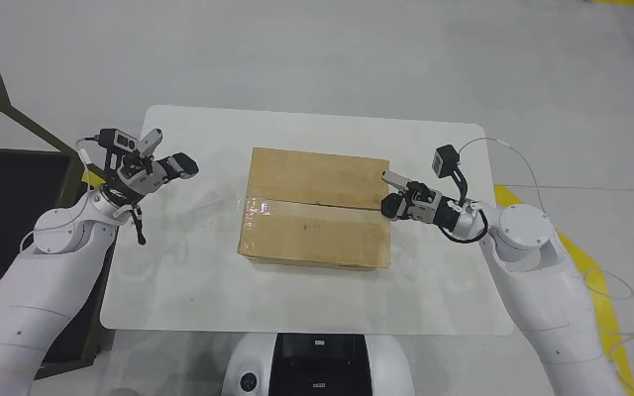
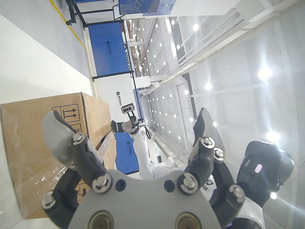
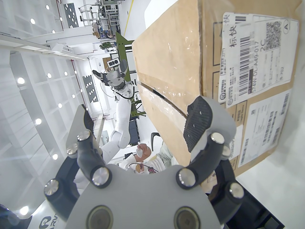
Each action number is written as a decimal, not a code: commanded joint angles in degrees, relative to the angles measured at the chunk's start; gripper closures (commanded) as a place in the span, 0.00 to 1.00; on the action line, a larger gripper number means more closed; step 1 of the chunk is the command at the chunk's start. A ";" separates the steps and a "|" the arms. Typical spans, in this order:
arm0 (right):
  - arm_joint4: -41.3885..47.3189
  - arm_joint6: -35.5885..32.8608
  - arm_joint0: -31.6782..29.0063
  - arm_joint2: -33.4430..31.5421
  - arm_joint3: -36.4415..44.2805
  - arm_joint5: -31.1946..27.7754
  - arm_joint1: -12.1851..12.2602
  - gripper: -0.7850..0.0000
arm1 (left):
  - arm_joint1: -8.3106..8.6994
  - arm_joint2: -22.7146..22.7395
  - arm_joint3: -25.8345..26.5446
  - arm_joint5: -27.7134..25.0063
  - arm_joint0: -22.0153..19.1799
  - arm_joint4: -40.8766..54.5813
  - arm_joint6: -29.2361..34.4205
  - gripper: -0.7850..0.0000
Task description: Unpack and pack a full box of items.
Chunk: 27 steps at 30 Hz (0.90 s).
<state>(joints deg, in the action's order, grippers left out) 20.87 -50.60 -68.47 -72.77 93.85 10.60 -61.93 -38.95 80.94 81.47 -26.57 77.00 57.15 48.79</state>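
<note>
Right pincer (image 1: 389,192) sat wide open at the end of the box (image 1: 315,206) nearest its own arm, level with the top edge where the seam (image 1: 317,203) ran out. It held nothing. In the right wrist view one ribbed pad (image 3: 199,120) lay over the corner between the top and the end face carrying the labels (image 3: 257,55). Whether it touched the cardboard could not be told. The other finger hung above the box top.

Left pincer (image 1: 184,166) was also spread wide and empty. It hovered well apart from the opposite end of the box, slightly above its top.

The closed box lay flat on the worktop (image 1: 198,277) between the two pincers. Its two long flaps (image 1: 317,176) met along the seam. Clear tape (image 1: 260,208) glinted at the end of the seam nearer the left pincer. Toward the right pincer the flaps looked slightly parted.

Judging by the task, the box was full and probably heavy, too heavy to lift by one flap. The corrugated walls and corners should be stiff, but the flaps would bend and could tear if pulled hard. The taped patches would likely be slick under a pad.

The best hold for opening appeared to be a flap's free edge at the parted end of the seam, pinched thinly and lifted. The left pincer could press on the far end to stop the box sliding.
</note>
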 commanded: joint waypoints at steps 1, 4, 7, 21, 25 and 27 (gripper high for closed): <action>0.00 0.00 0.00 0.00 0.00 0.00 0.00 0.00 | 0.00 0.00 0.01 0.00 0.00 0.00 -0.01 0.00; 0.00 0.00 0.00 0.00 0.00 0.00 0.00 0.00 | -0.05 0.08 0.17 0.01 -0.01 0.37 -0.49 0.00; 0.00 0.00 0.00 0.00 0.00 0.00 0.00 0.00 | -0.52 0.69 1.19 -2.15 0.78 0.14 -5.56 0.00; 0.00 0.00 0.00 0.00 0.00 0.00 0.00 0.00 | -3.36 2.35 16.26 -10.17 16.46 -13.05 -40.37 0.00; 0.00 0.00 0.00 0.00 0.00 0.00 0.00 0.00 | -4.30 1.90 18.98 -11.46 19.54 -15.92 -46.00 0.00; 0.00 0.00 0.00 0.00 0.00 0.00 0.00 0.00 | -4.86 1.19 19.99 -11.88 20.66 -17.65 -48.06 0.00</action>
<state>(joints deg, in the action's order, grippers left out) 20.87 -50.60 -68.47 -72.77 93.85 10.60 -61.93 -43.51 82.52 101.02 -38.28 97.09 40.49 1.99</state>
